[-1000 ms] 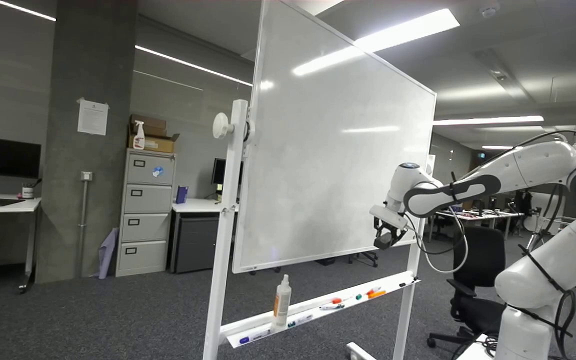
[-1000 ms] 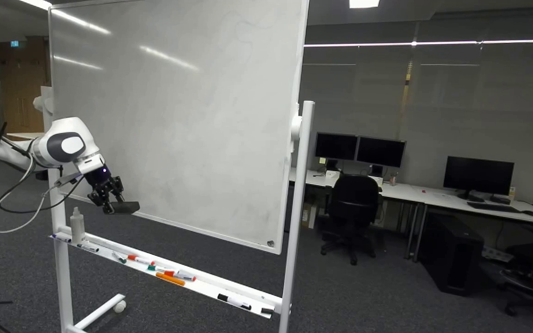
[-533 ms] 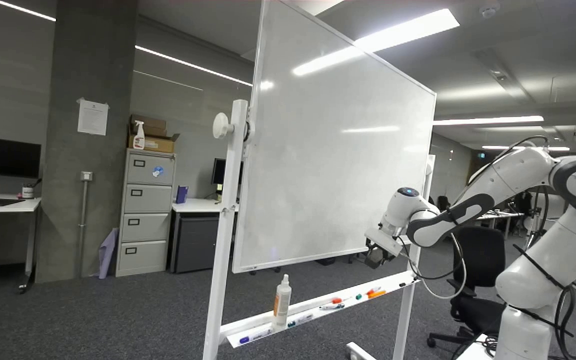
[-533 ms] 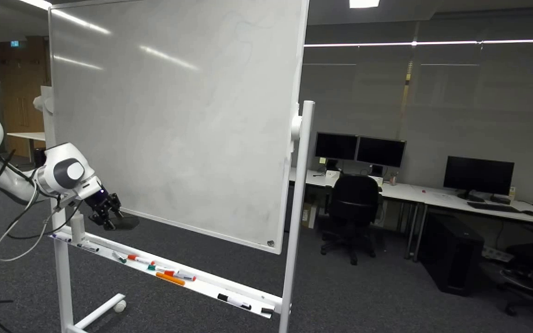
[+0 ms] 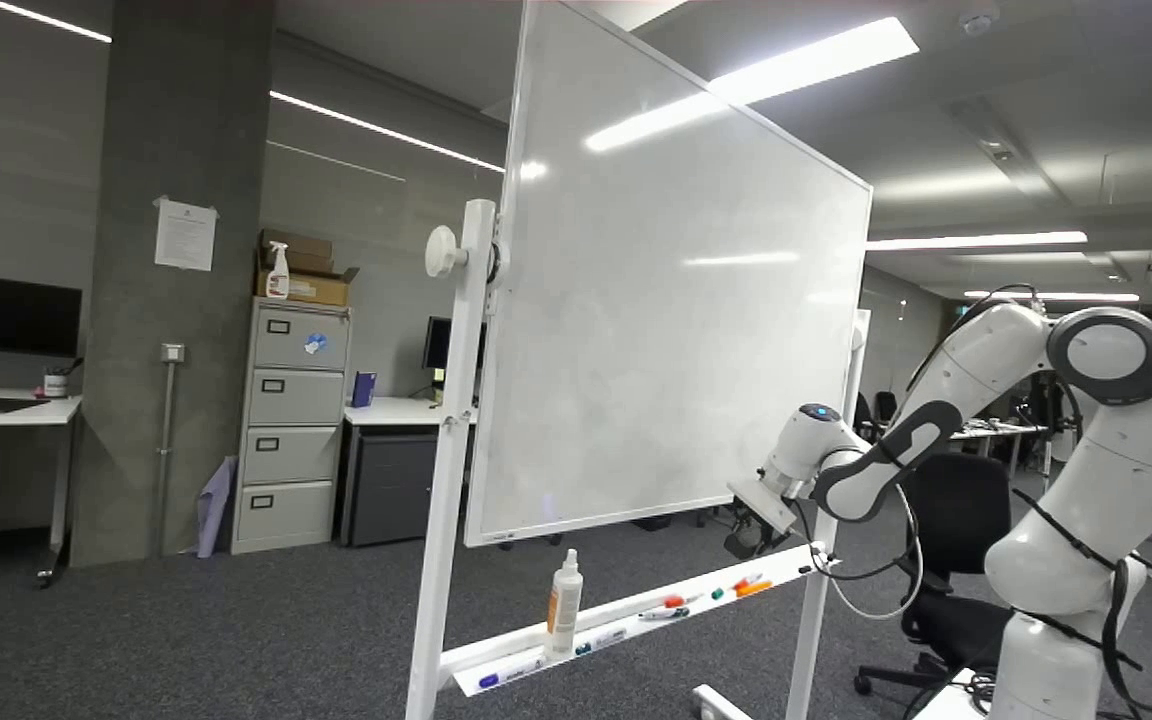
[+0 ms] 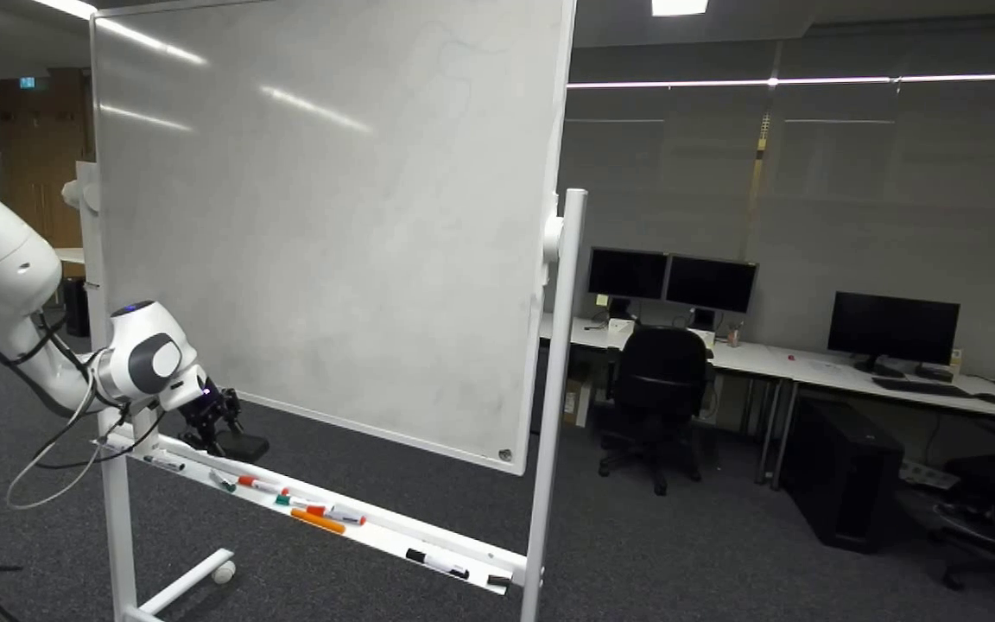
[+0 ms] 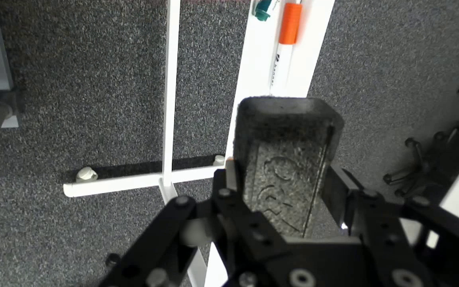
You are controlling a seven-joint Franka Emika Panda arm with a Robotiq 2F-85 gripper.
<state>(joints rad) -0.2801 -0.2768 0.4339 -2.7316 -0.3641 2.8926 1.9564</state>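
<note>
Below the lower edge of the whiteboard (image 6: 333,242), the gripper (image 7: 282,185) pinches a black whiteboard eraser (image 7: 285,155) by its two long sides (a pattern of lines marks the face seen in the wrist view). The eraser hangs near the marker tray (image 6: 381,534), where an orange marker (image 6: 318,520) and a black-capped marker (image 6: 437,564) lie. In an exterior view, a pale spray bottle (image 5: 564,605) stands upright on the tray.
</note>
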